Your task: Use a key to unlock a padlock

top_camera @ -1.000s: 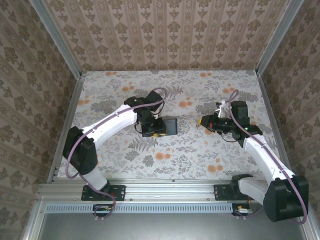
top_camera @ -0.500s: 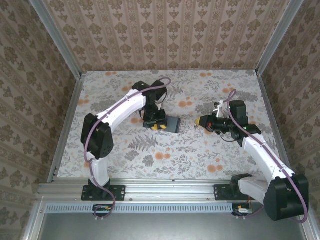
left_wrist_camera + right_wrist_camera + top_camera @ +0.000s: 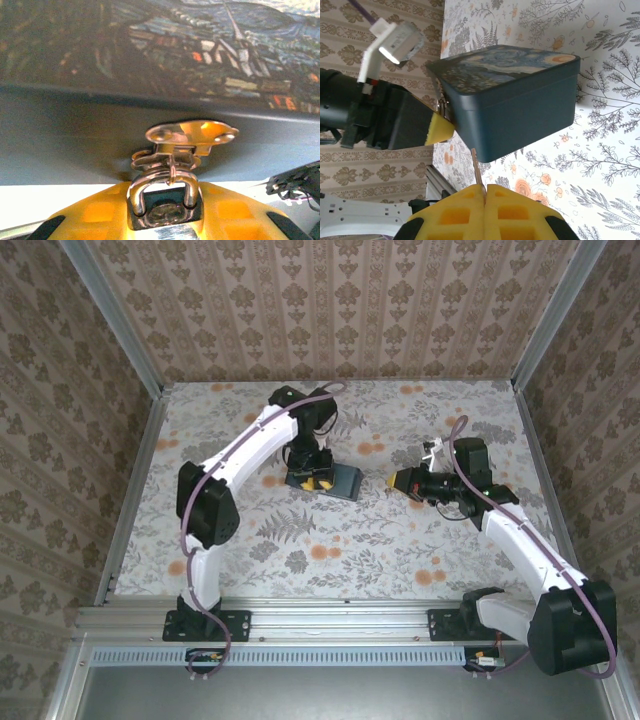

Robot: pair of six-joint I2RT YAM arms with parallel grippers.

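The box point(image 3: 340, 481) hangs in the air over the middle of the counter point(image 3: 300, 550), its lid painted with a swirling night sky (blues and oranges in the right wrist view). On the box's front wall, which is turned upward, a brass hasp point(image 3: 192, 134) sticks out, and the box hangs by it from the padlock point(image 3: 164, 214), whose shackle is threaded through the hasp's ring. The left end effector point(image 3: 313, 481) is pressed up against that side of the box, its yellow pads point(image 3: 97, 212) pinching the padlock body from both sides.

The right end effector point(image 3: 485, 197) hangs to the right of the box, apart from it, and points toward it. Its pads are pressed together on the key point(image 3: 477, 170), whose thin blade sticks out between them toward the box's lower corner. From the right wrist view I cannot tell whether the tip touches the box; from above there is a clear gap.
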